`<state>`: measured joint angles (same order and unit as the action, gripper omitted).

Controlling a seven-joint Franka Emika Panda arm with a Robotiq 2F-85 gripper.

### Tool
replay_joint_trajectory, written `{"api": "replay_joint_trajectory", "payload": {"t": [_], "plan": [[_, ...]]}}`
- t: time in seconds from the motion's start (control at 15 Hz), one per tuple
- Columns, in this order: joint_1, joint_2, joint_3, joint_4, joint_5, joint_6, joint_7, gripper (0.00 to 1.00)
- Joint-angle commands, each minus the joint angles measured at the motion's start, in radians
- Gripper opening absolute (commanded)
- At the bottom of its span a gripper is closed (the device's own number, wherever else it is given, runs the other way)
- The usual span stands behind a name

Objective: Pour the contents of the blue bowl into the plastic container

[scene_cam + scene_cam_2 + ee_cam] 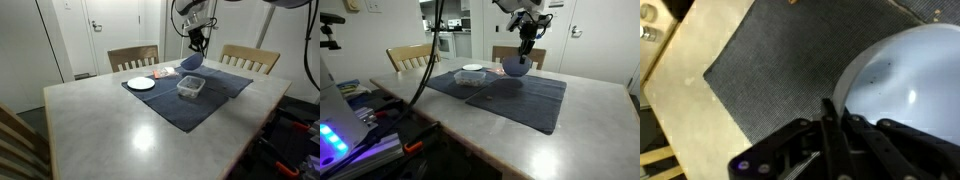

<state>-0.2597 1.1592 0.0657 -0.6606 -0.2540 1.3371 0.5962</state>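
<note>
Grey table [100, 130] nearest, dark cloth [200, 110] spread over it. Plastic container [191, 87] set on cloth, white plate [141, 83] beside it. Just behind container, blue bowl [192, 62] pinched at rim by closed gripper [196, 48]. Bowl seemingly raised off cloth, though height poorly shown. Risks judged:
- Thin rim grip may slip once bowl is tilted.
- Only a few specks in near-empty bowl may be spilled onto cloth if bowl is tipped before being centred over narrow container.
</note>
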Motion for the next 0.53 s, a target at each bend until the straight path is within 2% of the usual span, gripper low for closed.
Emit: {"api": "replay_joint_trajectory", "payload": {"t": [0.0, 0.13, 0.47], "plan": [[-0.089, -0.064, 0.046, -0.174, 0.106, 0.168, 0.104, 0.01], [-0.127, -0.086, 0.054, -0.271, 0.144, 0.312, 0.130, 0.01], [-0.193, -0.187, 0.067, -0.467, 0.219, 0.463, 0.106, 0.01]]}}
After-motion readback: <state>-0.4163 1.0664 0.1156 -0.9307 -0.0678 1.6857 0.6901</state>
